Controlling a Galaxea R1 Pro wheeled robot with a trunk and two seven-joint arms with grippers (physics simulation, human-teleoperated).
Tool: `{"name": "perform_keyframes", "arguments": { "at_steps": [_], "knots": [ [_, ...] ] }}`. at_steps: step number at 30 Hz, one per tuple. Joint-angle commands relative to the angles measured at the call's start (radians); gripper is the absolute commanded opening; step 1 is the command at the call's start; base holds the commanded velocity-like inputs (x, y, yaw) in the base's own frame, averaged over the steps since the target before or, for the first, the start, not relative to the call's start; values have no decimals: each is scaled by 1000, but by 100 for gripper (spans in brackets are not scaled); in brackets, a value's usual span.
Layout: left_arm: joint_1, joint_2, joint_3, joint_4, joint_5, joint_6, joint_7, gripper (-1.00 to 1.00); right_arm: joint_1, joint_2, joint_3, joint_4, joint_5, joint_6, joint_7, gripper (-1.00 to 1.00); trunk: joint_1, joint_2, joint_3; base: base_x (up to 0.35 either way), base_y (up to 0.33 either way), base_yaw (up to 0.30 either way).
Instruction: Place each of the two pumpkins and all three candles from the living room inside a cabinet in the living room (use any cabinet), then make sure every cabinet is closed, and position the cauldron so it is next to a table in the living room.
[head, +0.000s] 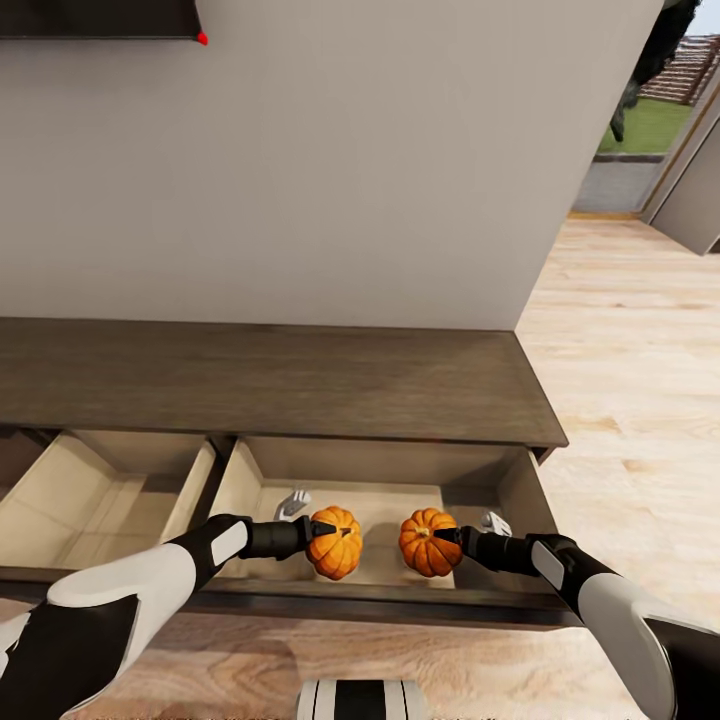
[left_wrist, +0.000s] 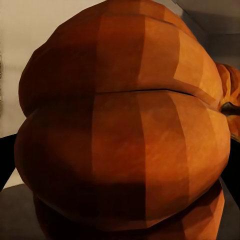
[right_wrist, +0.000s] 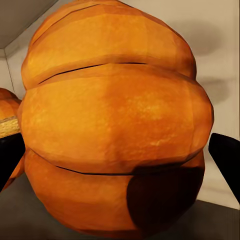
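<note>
Pumpkins (head: 334, 542) (head: 429, 543), each clamped in an end effector (head: 318, 538) (head: 447, 538) over the open cabinet (head: 300, 380) drawer, could collide and roll when released.

Two bright orange ribbed pumpkins (head: 334, 541), dark brown wood-grain cabinet (head: 270, 380), beige drawer interior (head: 380, 505), light plank floor (head: 630, 350)

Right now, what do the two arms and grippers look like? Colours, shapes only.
Both arms have glossy white rounded shells over black segments, narrowing to black wrists. The left gripper and right gripper are black with slim dark jaws; a pale grey bracket sits beside each wrist. No cables or markings visible.
</note>
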Motion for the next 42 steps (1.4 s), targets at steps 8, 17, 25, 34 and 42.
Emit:
{"name": "perform_keyframes", "arguments": {
  "at_steps": [8, 17, 25, 34, 42],
  "knots": [
    [0, 2, 1, 0, 0, 0, -1, -100, 0, 1, -1, 0, -1, 1, 0, -100, 0, 0, -13, 0, 0, 0],
    [0, 2, 1, 0, 0, -1, -1, -100, 0, -1, -1, 0, -1, -1, 0, -100, 0, 0, -21, 0, 0, 0],
    [0, 2, 1, 0, 0, -1, -1, -100, 0, -3, -1, -1, -1, -1, 0, -100, 0, 0, -21, 0, 0, 0],
    [0, 3, 1, 0, 0, -3, -1, -100, 0, -3, -1, -1, -1, -1, 3, -100, 0, 0, -21, 0, 0, 0],
    [0, 0, 1, 0, 0, -3, -1, -100, 0, 2, -1, 0, -1, -1, 0, -100, 0, 0, -28, 0, 0, 0]
  ]
}}
